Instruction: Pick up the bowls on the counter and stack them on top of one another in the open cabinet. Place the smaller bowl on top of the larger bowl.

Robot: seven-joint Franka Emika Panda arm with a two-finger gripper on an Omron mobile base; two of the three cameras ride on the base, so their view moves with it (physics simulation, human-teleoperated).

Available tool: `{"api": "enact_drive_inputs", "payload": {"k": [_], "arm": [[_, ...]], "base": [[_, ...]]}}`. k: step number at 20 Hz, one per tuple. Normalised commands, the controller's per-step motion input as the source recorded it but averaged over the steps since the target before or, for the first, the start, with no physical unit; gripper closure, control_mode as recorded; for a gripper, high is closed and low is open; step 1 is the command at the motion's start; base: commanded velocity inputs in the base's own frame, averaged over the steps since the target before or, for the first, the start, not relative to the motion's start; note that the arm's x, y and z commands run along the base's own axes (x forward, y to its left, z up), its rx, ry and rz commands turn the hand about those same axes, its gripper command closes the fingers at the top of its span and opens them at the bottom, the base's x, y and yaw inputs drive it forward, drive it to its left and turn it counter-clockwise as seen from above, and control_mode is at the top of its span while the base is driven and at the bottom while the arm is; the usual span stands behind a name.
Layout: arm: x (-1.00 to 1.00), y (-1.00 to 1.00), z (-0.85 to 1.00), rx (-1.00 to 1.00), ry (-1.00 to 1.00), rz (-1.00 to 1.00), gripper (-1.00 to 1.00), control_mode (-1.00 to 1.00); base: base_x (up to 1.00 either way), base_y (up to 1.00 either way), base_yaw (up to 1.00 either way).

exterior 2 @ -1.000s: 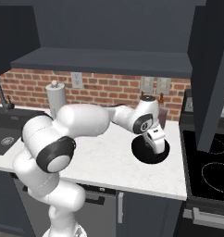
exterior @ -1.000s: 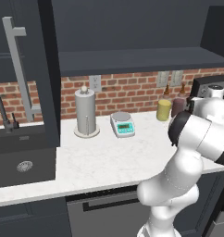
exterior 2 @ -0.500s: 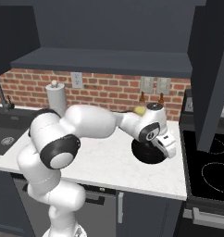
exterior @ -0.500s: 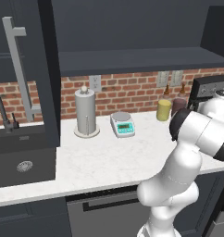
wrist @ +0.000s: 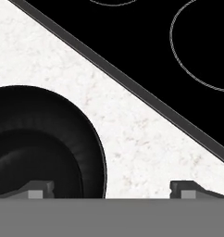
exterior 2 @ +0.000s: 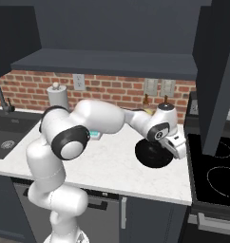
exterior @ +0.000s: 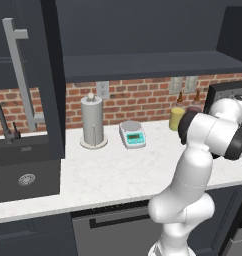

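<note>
Black glossy bowl (exterior 2: 154, 154) sits on the white bench (exterior 2: 112, 163) near the cooktop (exterior 2: 216, 171); gripper (exterior 2: 177, 144) hovers over its right rim, jaws spread wide, holding nothing.

The black bowl (wrist: 44, 143) is cut off by the hand view's left edge.

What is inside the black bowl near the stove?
The bowl looks empty: only its dark ribbed inside shows. The tool hovers open over its rim, and the arm covers part of it.
</note>
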Motion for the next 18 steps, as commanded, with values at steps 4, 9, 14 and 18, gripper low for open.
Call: {"api": "enact_drive_inputs", "payload": {"k": [4, 9, 14, 18], "arm": [[0.06, 0.00, -0.22, 0.02, 0.05, 0.03, -1.00, -1.00], [0.00, 0.04, -0.39, 0.02, 0.07, 0.04, -1.00, -1.00], [0.14, 0.00, -0.20, 0.00, 0.03, 0.03, -1.00, -1.00], [0.28, -0.03, 0.00, 0.02, 0.00, 0.00, -1.00, -1.00]], "base": [[0.00, 0.00, 0.00], [0.00, 0.00, 0.00], [0.00, 0.00, 0.00], [0.00, 0.00, 0.00]]}}
